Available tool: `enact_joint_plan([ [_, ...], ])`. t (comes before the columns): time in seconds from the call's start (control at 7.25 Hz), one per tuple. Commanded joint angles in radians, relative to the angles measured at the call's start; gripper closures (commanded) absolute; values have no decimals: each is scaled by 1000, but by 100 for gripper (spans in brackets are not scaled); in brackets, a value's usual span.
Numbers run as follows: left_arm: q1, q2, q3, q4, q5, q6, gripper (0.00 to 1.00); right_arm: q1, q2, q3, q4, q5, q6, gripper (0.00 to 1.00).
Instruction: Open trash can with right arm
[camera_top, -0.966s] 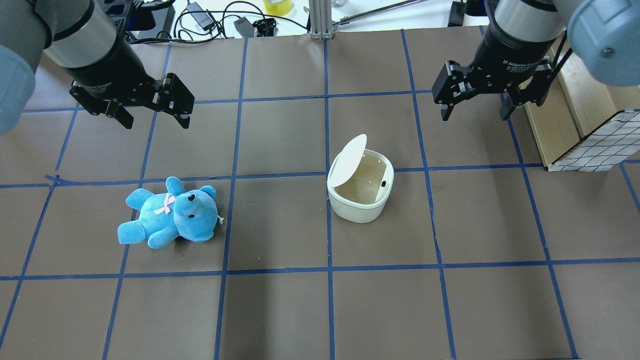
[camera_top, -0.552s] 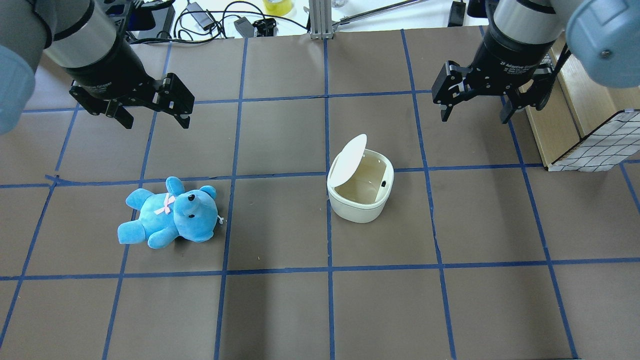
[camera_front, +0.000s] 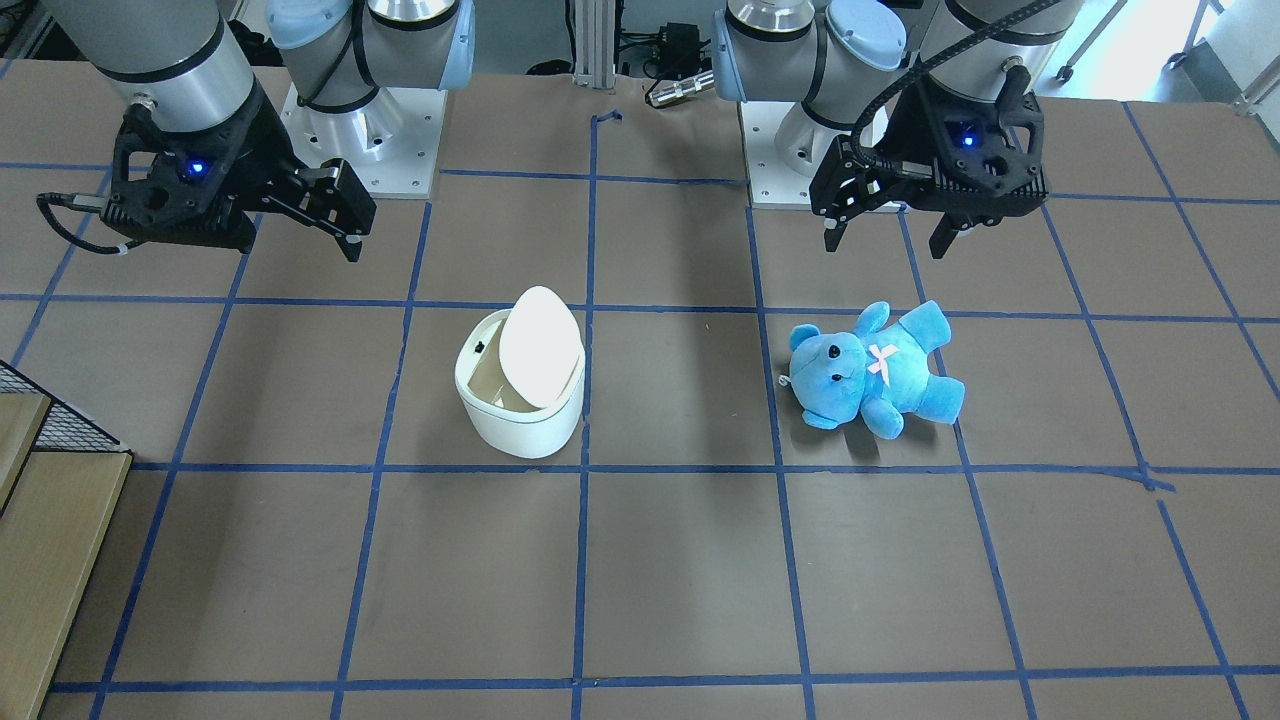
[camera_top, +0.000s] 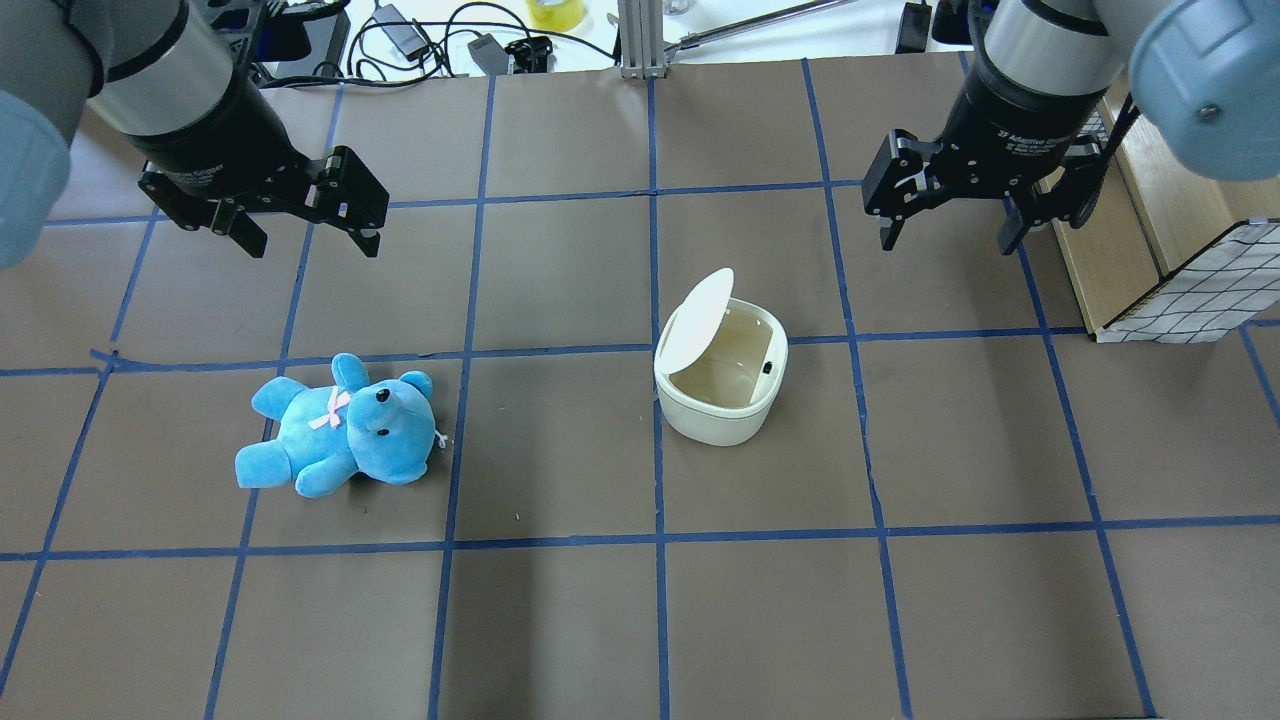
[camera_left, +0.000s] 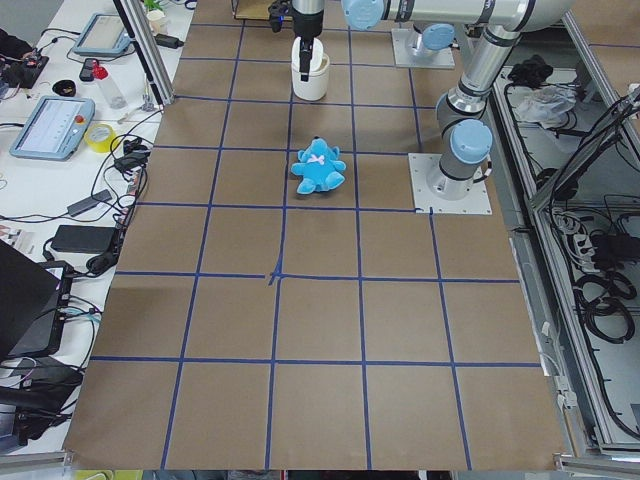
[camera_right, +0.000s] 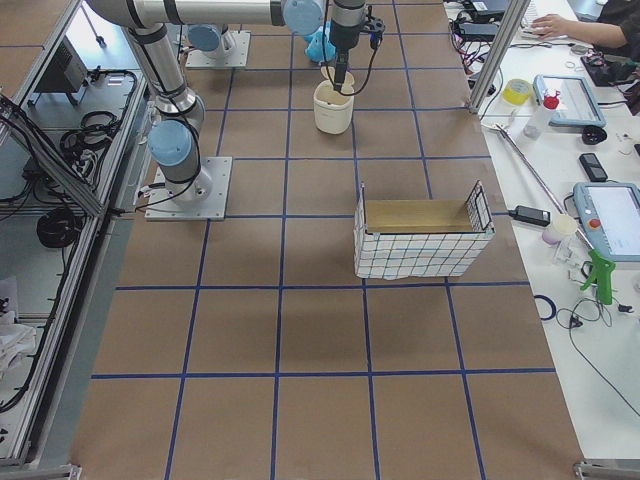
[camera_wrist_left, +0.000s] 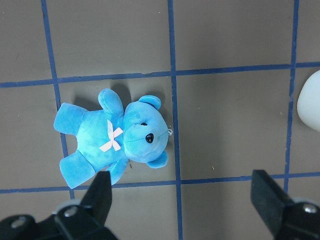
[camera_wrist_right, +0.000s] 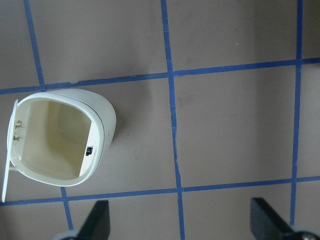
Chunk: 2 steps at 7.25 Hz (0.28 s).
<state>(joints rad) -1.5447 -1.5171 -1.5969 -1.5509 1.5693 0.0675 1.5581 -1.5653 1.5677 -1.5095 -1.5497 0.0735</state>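
The white trash can (camera_top: 722, 400) stands near the table's middle with its flat lid (camera_top: 697, 320) tipped up on its left side, and the beige inside shows. It also shows in the front view (camera_front: 520, 415) and in the right wrist view (camera_wrist_right: 102, 125). My right gripper (camera_top: 945, 240) is open and empty. It hangs above the table, behind and to the right of the can, apart from it; it also shows in the front view (camera_front: 290, 240). My left gripper (camera_top: 312, 245) is open and empty, above and behind a blue teddy bear (camera_top: 340, 425).
A wire-mesh basket with a wooden floor (camera_top: 1190, 290) stands at the right edge, close to my right arm. Cables and adapters (camera_top: 420, 40) and a metal post (camera_top: 640, 40) lie along the far edge. Blue tape lines grid the brown table.
My right gripper has shifted slightly down, still open. The can's lid stays up. The left arm and the teddy have not moved.
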Motion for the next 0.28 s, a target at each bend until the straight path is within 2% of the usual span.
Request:
enact_joint_plan([
  [0.0,0,0,0,0,0,0,0,-1,1,0,0,-1,-1,0],
  [0.14,0,0,0,0,0,1,0,-1,1,0,0,-1,-1,0],
])
